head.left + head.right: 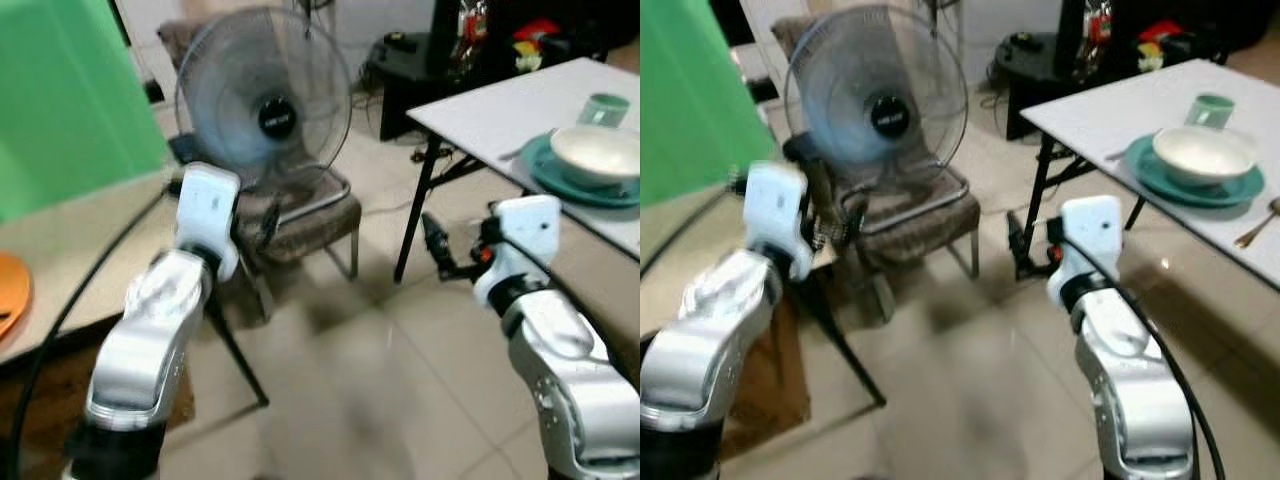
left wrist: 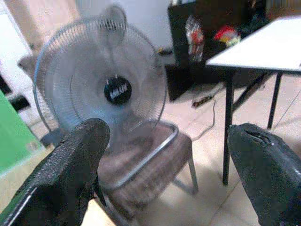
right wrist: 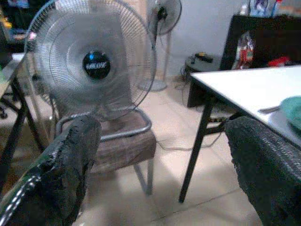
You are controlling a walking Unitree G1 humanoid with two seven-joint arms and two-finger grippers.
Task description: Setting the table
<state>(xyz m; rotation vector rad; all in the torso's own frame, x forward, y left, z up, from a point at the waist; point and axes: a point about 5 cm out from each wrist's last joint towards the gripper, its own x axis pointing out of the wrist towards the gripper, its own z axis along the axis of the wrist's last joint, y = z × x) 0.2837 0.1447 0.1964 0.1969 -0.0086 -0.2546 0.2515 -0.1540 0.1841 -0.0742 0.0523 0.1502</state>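
Jaws of both grippers parted, empty, fan [image 1: 262,98] on chair [image 1: 300,215] ahead.

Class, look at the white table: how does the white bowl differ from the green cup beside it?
The white bowl is wide and shallow; the green cup is narrower and taller for its width. The bowl is off-white, the cup pale green. The bowl sits on a teal plate; the cup stands directly on the white table, behind it. Both are upright.
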